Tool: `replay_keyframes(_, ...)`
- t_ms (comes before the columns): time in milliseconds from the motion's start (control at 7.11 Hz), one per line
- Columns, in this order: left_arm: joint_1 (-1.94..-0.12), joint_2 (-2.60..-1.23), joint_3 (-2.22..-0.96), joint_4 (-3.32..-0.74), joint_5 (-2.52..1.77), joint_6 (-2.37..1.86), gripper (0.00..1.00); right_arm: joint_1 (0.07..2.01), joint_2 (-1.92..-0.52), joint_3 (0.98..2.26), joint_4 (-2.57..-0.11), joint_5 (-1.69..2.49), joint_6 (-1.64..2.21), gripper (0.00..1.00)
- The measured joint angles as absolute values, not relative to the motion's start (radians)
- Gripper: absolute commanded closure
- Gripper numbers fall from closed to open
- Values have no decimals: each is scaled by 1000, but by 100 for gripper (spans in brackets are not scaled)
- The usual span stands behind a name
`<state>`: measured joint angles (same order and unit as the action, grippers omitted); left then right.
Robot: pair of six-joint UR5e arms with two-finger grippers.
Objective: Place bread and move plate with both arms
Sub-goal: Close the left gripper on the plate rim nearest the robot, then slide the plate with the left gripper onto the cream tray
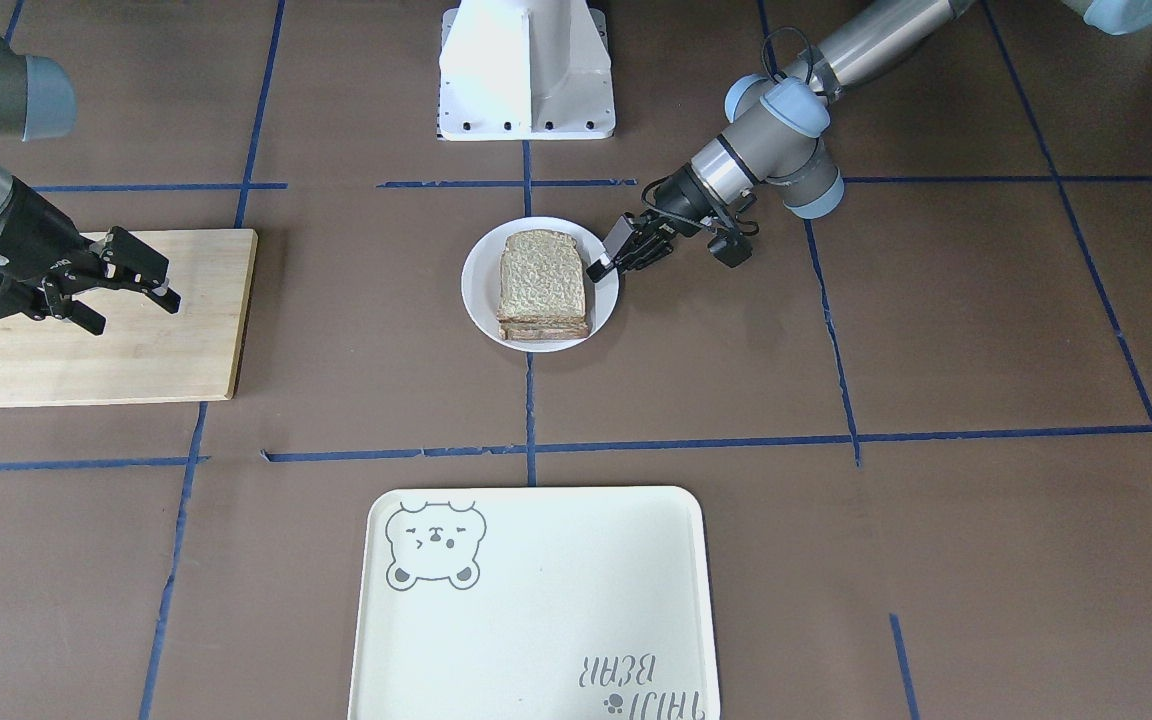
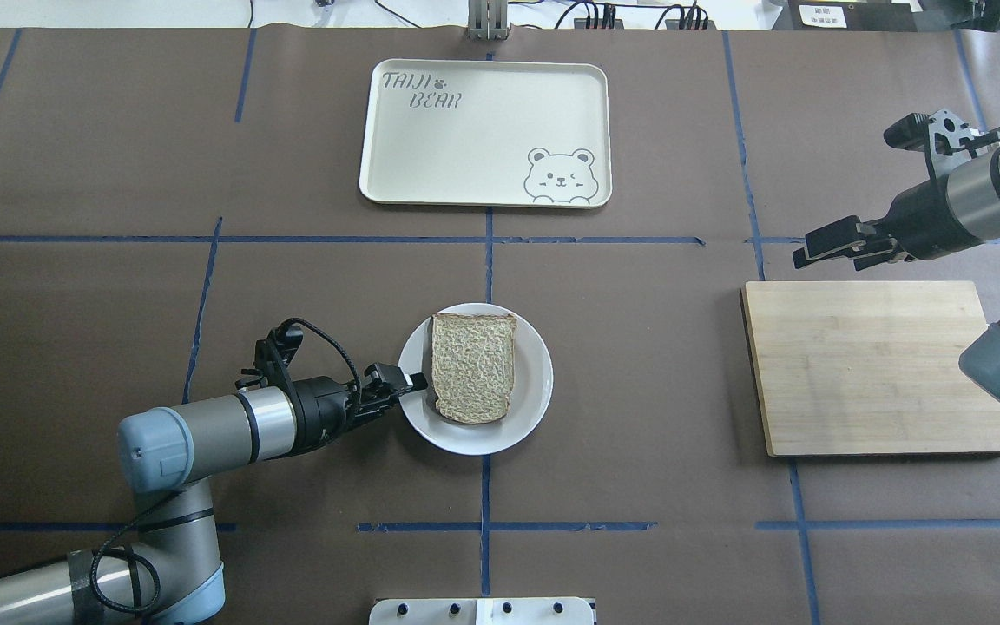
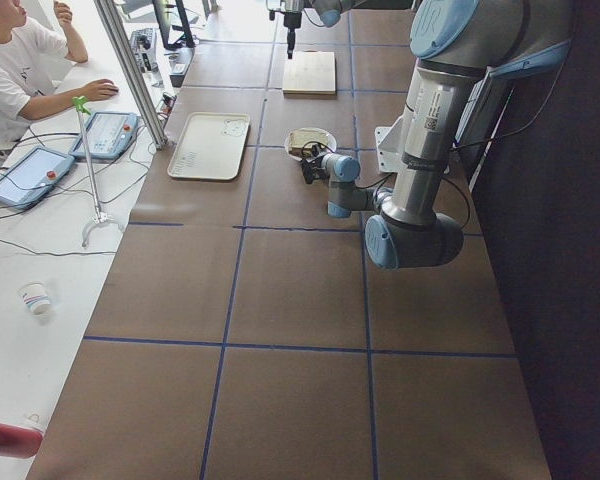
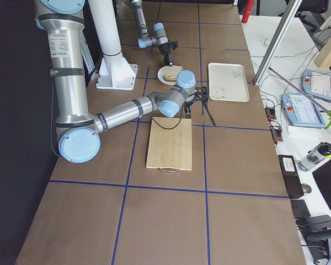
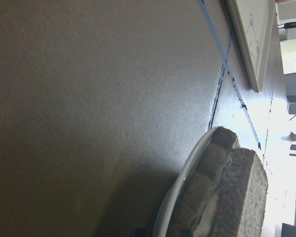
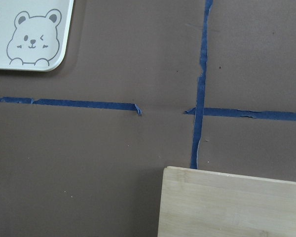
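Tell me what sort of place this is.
Most likely a robotics lab set up for recording, not a kitchen: two arms on a white base work over a table gridded with blue tape, and an operator sits at a side bench with pendants.

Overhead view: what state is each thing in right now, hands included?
bread: flat on the plate, topping a stack
plate: on the table, short of the tray
left hand: at the plate's rim, grip unclear
right hand: open, holding nothing, near the board
tray: flat on the table
board: flat on the table
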<state>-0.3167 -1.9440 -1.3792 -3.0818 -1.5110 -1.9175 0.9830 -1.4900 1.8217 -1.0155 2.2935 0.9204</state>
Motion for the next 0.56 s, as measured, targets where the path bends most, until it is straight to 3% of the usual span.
replay_keyframes(562, -313, -1950, -1374, -3108, -1511, -1918, 95, 992, -1492, 1825, -1016, 2304, 920, 0)
